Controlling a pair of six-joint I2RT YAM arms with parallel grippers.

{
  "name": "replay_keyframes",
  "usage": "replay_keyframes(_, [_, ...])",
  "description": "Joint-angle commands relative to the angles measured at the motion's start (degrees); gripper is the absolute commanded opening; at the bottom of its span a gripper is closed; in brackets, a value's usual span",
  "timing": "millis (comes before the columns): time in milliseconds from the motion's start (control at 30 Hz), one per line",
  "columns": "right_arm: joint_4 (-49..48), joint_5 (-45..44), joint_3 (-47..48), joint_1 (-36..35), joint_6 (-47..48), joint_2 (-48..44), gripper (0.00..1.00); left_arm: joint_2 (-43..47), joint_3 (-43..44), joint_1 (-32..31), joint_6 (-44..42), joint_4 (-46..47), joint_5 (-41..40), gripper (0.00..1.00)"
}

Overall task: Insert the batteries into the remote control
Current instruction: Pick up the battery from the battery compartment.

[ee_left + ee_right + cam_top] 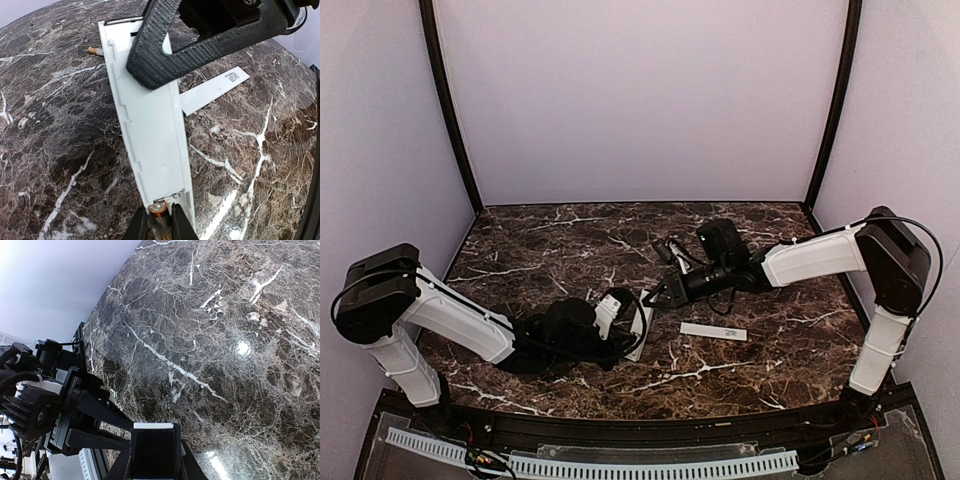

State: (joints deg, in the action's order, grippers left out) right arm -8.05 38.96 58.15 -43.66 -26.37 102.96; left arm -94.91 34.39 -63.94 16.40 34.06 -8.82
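Left gripper, close up at btm of left wrist view: jaws nearly together, pinching a battery, gold-orange w/ metal cap, right at the near end of the remote control. The remote runs away from the camera over the marble table, back side up, cover off, long open compt. showing. Right gripper is clamped on the remote's far end, dark section btwn its fingers in right wrist view. Second battery lies on the table just beside the remote's far left edge. Cover strip, white w/ grey print, lies on the opposite side, one end just beside the remote.
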Motion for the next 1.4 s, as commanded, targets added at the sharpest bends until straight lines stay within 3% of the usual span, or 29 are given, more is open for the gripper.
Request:
replay_keyframes(0, [1.7,-0.5,0.6,0.1,0.8,0.2,0.00,1.2,-0.6,-0.5,-9.2,1.4,2.7,0.12])
replay_keyframes(200, [1.9,-0.5,0.8,0.1,0.7,0.6,0.00,0.3,-1.0,-1.7,-13.7,1.5,2.6,0.10])
replay_keyframes(467, [1.9,-0.3,0.8,0.2,0.7,0.8,0.00,0.0,-0.9,-1.9,-12.4,1.1,0.5,0.06])
replay_keyframes(633, [1.9,-0.2,0.9,0.2,0.8,0.7,0.00,-1.3,1.3,-1.9,-12.4,-2.2,-2.2,0.15])
replay_keyframes(967, [1.7,0.4,0.9,0.2,0.8,1.0,0.00,-3.5,4.9,-1.9,-15.2,-4.8,-1.5,0.21])
replay_keyframes(1133, [1.6,0.7,0.9,0.2,1.0,0.8,0.00,-2.2,4.1,-1.9,-14.7,-4.3,-3.5,0.08])
replay_keyframes(1367, [0.8,1.9,0.1,0.8,2.2,0.0,0.00,6.0,-4.3,-1.8,-13.4,5.0,-1.2,0.03])
